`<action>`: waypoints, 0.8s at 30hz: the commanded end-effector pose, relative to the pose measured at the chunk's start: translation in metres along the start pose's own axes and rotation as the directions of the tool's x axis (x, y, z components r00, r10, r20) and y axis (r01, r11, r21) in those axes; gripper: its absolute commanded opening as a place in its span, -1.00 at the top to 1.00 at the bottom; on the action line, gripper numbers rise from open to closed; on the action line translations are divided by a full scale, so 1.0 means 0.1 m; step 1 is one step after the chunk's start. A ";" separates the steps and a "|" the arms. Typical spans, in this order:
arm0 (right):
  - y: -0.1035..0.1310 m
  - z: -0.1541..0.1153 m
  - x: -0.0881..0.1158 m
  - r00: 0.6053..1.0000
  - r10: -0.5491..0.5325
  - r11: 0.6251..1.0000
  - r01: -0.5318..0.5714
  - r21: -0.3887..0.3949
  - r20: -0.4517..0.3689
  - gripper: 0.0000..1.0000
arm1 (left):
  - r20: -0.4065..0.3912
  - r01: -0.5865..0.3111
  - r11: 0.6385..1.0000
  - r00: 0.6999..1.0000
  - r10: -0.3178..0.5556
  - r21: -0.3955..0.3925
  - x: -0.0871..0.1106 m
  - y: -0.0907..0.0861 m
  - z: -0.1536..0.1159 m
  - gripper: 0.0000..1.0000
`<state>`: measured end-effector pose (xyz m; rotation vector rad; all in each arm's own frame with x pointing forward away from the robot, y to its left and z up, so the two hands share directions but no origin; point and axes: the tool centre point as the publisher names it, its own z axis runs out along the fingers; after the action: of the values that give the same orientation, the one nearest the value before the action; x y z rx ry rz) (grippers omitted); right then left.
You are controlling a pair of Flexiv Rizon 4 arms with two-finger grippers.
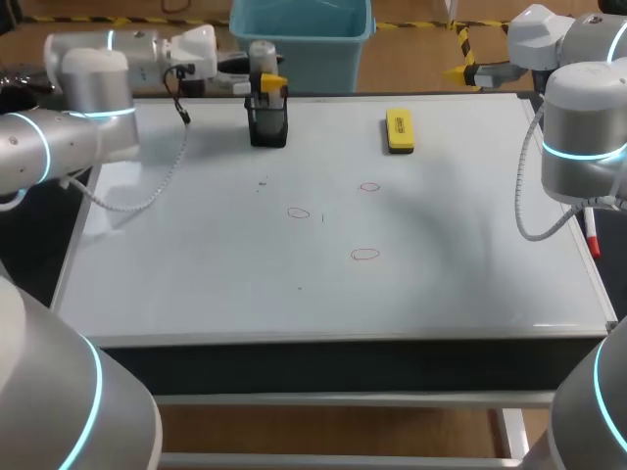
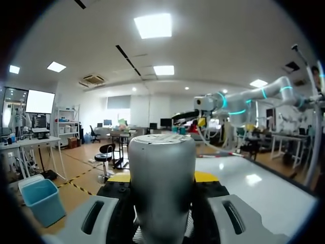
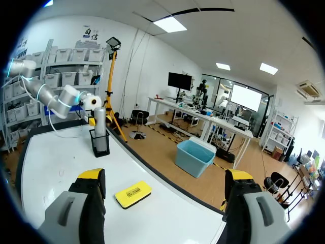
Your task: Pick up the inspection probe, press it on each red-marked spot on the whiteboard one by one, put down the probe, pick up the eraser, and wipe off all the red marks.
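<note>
The inspection probe (image 1: 262,54), a grey cylinder, stands upright in a black holder (image 1: 267,122) at the whiteboard's (image 1: 196,274) far edge. My left gripper (image 1: 266,83) comes in level from the left. In the left wrist view its yellow fingertips (image 2: 120,177) lie against both sides of the probe (image 2: 161,188). The yellow eraser (image 1: 399,130) lies to the right of the holder. Three small red rings (image 1: 368,186) (image 1: 299,212) (image 1: 364,255) mark the middle of the board. My right gripper (image 3: 165,183) hangs open and empty off the far right, facing the eraser (image 3: 133,193).
A cable loops down from my left arm (image 1: 88,98) onto the board's left part. A red-tipped marker (image 1: 592,233) sits by the right edge. My right arm (image 1: 578,127) stands over the far right corner.
</note>
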<state>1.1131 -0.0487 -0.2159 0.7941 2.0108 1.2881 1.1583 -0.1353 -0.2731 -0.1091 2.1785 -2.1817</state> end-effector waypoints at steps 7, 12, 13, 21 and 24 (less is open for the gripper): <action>0.00 0.00 -0.01 1.000 0.000 1.000 0.000 0.000 -0.001 -1.00 | -0.005 -0.004 1.000 1.000 0.004 -0.013 0.06 -0.34 0.00 1.00; 0.00 0.00 -0.01 1.000 0.000 1.000 0.000 0.000 -0.001 -1.00 | 0.002 -0.005 1.000 1.000 0.005 -0.015 0.08 -0.52 0.00 1.00; 0.00 0.00 -0.01 1.000 0.000 1.000 0.000 0.000 -0.001 -1.00 | 0.006 0.001 1.000 1.000 0.000 -0.018 0.08 -0.55 0.00 1.00; 0.00 0.00 -0.01 1.000 0.000 1.000 0.000 0.000 -0.001 -1.00 | 0.035 0.021 0.999 0.999 -0.020 -0.049 0.10 -0.81 -0.02 1.00; 0.00 0.00 -0.01 1.000 0.000 1.000 0.000 0.000 -0.001 -1.00 | 0.049 0.018 0.999 0.999 -0.015 -0.045 0.12 -0.90 -0.04 1.00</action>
<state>1.1130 -0.0488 -0.2159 0.7942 2.0108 1.2881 1.1597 -0.1342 -0.1952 -0.1288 2.2048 -2.1793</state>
